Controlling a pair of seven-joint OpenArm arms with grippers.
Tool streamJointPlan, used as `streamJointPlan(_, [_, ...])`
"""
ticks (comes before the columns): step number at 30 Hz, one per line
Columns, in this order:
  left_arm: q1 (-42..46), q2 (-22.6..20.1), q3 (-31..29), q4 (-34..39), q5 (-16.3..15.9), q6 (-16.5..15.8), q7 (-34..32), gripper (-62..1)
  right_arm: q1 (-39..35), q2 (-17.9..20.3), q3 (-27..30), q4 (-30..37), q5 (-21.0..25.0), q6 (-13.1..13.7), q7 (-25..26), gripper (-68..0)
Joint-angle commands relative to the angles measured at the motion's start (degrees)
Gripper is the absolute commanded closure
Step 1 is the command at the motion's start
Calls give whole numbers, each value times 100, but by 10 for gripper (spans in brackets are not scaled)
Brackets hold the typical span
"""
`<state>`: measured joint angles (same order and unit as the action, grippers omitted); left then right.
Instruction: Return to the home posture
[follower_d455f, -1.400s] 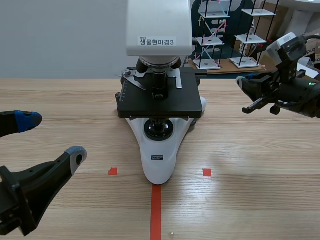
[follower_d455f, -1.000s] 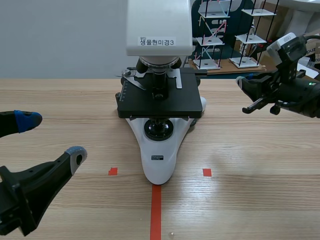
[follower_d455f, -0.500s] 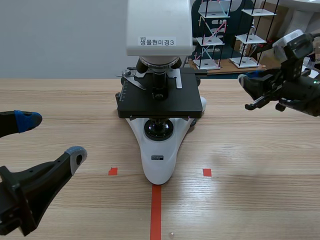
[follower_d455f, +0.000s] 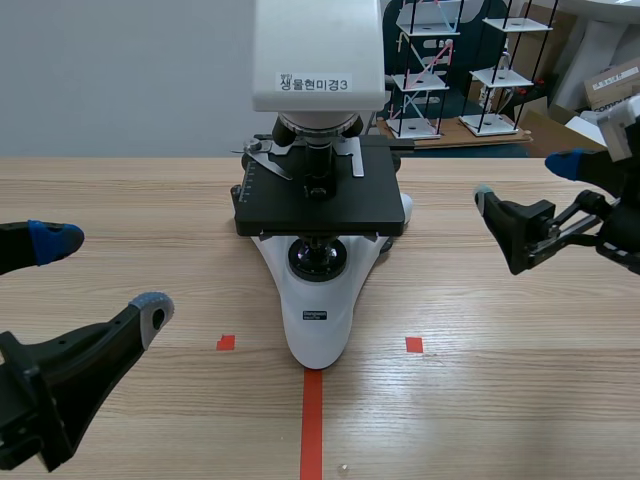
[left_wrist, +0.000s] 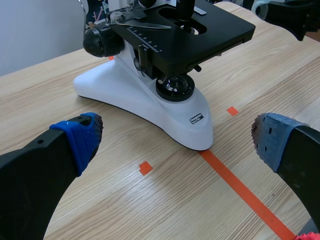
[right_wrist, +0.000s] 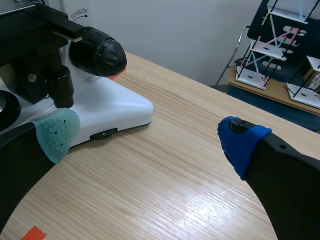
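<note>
A white microscope (follower_d455f: 318, 200) with a black stage (follower_d455f: 320, 200) stands at the middle of the wooden table. My left gripper (follower_d455f: 100, 272) hangs open low at the table's left, its blue pad (left_wrist: 82, 137) and the grey-blue pad (left_wrist: 272, 142) wide apart with nothing between them; the microscope base (left_wrist: 150, 100) lies ahead of it. My right gripper (follower_d455f: 530, 185) is open at the right of the microscope, holding nothing. In the right wrist view a grey-green pad (right_wrist: 57, 132) and a blue pad (right_wrist: 240, 142) stand far apart over bare wood, with the focus knob (right_wrist: 97, 52) ahead.
Orange-red tape marks (follower_d455f: 312, 420) lie on the table in front of the microscope. Beyond the table's far edge stand small shelf-like racks (follower_d455f: 430, 70) on a low board. Bare wood (follower_d455f: 500, 380) spreads to the right and left of the microscope base.
My right gripper has opened wide from shut and moved toward the front of the table. The left arm has not moved.
</note>
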<state>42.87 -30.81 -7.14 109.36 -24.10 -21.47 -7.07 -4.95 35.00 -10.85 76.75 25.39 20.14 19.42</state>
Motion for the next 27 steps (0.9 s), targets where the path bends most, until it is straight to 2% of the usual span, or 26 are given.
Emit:
streamJointPlan(1, [11,15,15,94,-52,-11,-63,-623,-223,103,160,291,81,-162,74,-645])
streamJointPlan(3, [11,15,15,94,-52,-11,-63,-623,-662,103,321,704,81,-310,50,-679])
streamJointPlan(11, [11,15,15,94,-52,-11,-63,-623,-2212,138,800,2212,79,-328,-162,-679])
streamJointPlan(14, [11,15,15,94,-52,-11,-63,-623,-2747,247,894,2708,79,-435,-170,-679])
streamJointPlan(20, [11,15,15,94,-52,-11,-63,-623,-3574,313,1158,3362,81,-431,-170,-679])
streamJointPlan(27, [11,15,15,94,-52,-11,-63,-623,-4194,313,1436,3757,81,-431,-157,-679])
